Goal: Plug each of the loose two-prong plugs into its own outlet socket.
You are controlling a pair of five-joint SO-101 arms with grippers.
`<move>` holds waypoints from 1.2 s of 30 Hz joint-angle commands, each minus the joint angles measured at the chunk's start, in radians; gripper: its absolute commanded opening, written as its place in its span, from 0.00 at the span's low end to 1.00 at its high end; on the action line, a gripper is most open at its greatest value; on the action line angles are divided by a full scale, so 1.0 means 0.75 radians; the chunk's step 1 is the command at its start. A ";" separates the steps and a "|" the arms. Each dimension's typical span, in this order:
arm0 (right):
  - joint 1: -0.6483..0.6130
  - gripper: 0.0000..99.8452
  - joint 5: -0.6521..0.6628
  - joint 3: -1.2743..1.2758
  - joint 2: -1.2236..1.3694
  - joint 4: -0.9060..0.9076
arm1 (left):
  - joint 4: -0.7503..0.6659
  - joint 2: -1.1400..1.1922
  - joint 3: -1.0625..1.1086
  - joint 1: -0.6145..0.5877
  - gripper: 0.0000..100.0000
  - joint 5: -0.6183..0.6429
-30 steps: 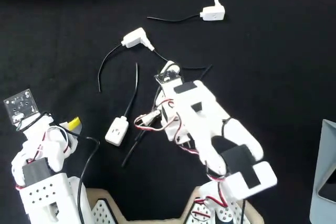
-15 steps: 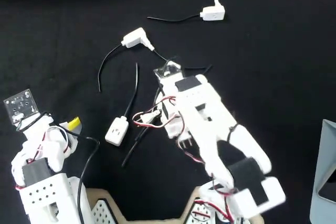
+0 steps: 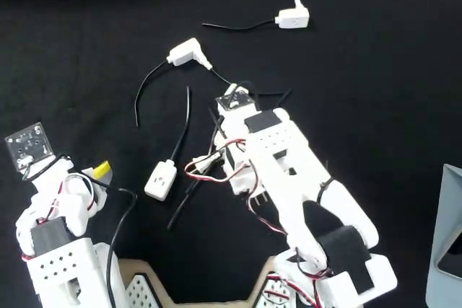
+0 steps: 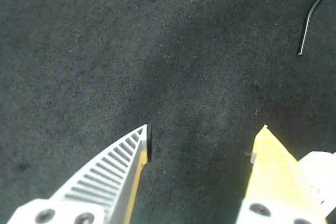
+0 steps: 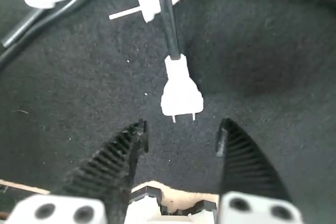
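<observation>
The right gripper (image 5: 181,132) stands partly open and empty, its black jaws just short of a small white two-prong plug (image 5: 181,95) lying on the black cloth table (image 5: 262,51), prongs toward it. The left gripper (image 4: 205,135) gapes empty near a white rectangular outlet socket (image 3: 160,180).

The white plastic right arm (image 3: 289,171) has black patches and curly red and white wires (image 3: 204,166). The right gripper (image 5: 182,127) has black ridged fingers (image 5: 113,156). The left gripper (image 4: 205,129) has one white ridged finger (image 4: 113,174) and one yellow finger (image 4: 268,161).
</observation>
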 commanded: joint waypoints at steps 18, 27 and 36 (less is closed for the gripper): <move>0.119 0.20 0.084 0.142 -0.013 -0.254 | -0.025 -0.010 -0.003 -0.015 0.31 -0.008; 0.033 0.20 0.037 0.212 0.105 -0.381 | -0.025 -0.010 -0.003 -0.015 0.31 -0.008; 0.031 0.15 0.029 0.136 0.134 -0.293 | -0.025 -0.010 -0.001 -0.015 0.31 -0.008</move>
